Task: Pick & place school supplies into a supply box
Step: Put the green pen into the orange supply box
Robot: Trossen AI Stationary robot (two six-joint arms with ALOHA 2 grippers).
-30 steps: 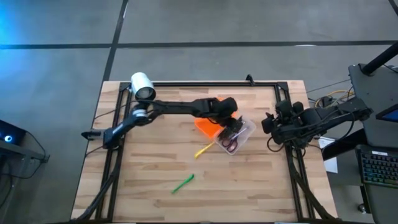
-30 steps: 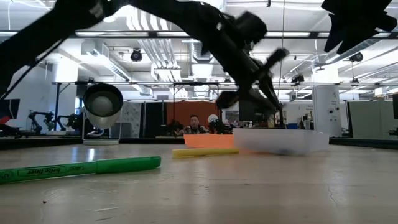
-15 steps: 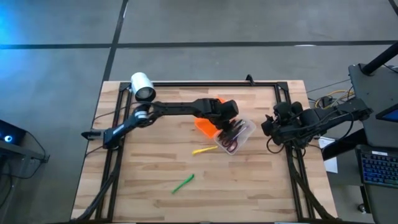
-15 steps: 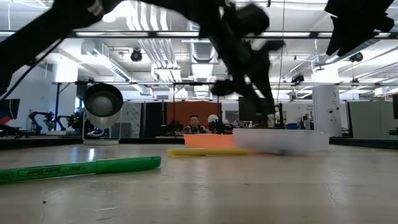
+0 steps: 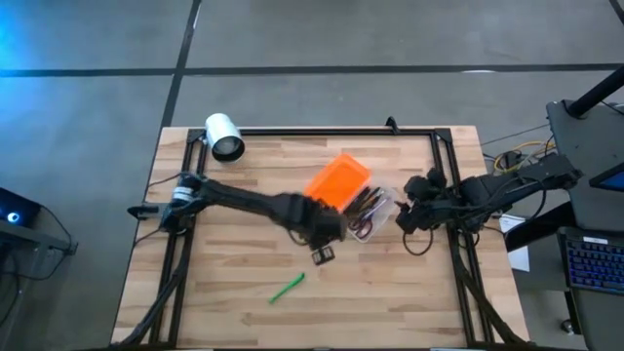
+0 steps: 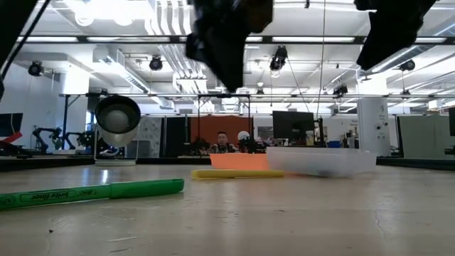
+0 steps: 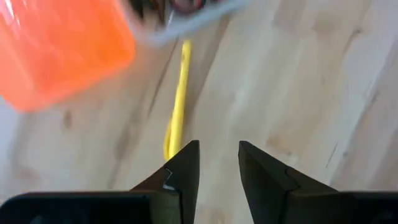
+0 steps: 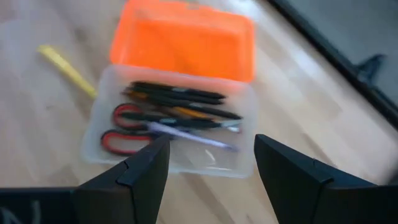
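Though it lies flat on the bench (image 5: 234, 312), the yellow pen (image 7: 178, 93) looks light, stiff and slick, best pinched mid-shaft. It sits just left of the box (image 8: 171, 118), directly ahead of the left hand (image 7: 218, 169), whose fingers stand apart and empty. The right hand (image 8: 210, 168) waits half open, empty, right of the box. In the high view the left arm hides that pen. A green marker (image 5: 287, 288) lies nearer.

Two dark, slender jointed arms make up the robot. The left arm (image 5: 244, 202) is matte black with a pale silver collar near its base. The right arm (image 5: 497, 187) is black too, with cables looping beside it. Each ends in blocky black fingers (image 7: 180, 171) with angular, stepped tips.
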